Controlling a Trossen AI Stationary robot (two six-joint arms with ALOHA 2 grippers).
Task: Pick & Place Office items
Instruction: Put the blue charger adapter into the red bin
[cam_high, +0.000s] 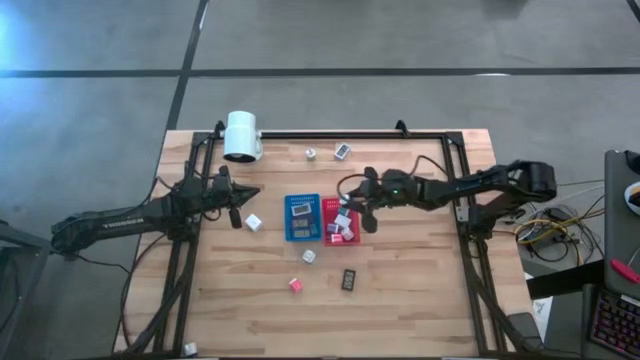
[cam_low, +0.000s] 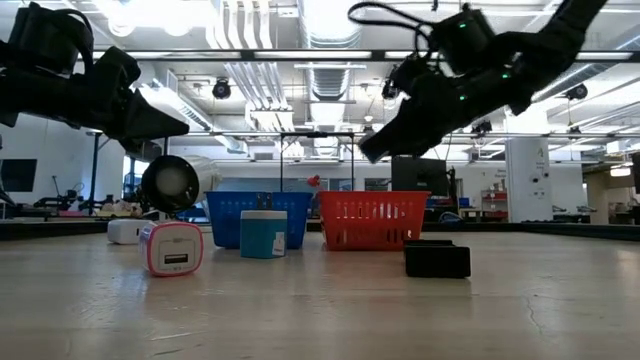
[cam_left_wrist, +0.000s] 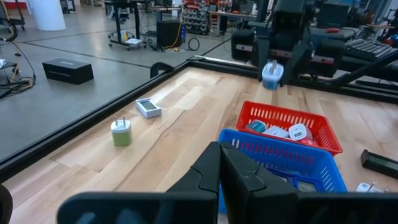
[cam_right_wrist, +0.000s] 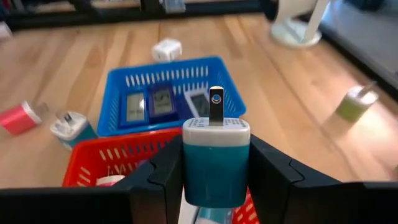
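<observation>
Right wrist view: a teal charger (cam_right_wrist: 216, 163) is clamped by its 2 flat sides in the right gripper (cam_right_wrist: 216, 180), above the red tray (cam_right_wrist: 102, 163) at mid-bench. It is judged light, rigid and smooth-cased, best gripped mid-body. The left gripper (cam_left_wrist: 219, 177) is seen closed and empty.

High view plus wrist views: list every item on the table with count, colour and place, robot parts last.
blue tray: one, table centre, three flat calculators inside
red tray: one, right of blue, several small chargers inside
white cylinder: one, far left edge
loose chargers: white, white, pink, green
flat items: dark, pale
teal charger: one, held above red tray
right gripper: jaws on teal charger
left gripper: jaws shut, empty
</observation>
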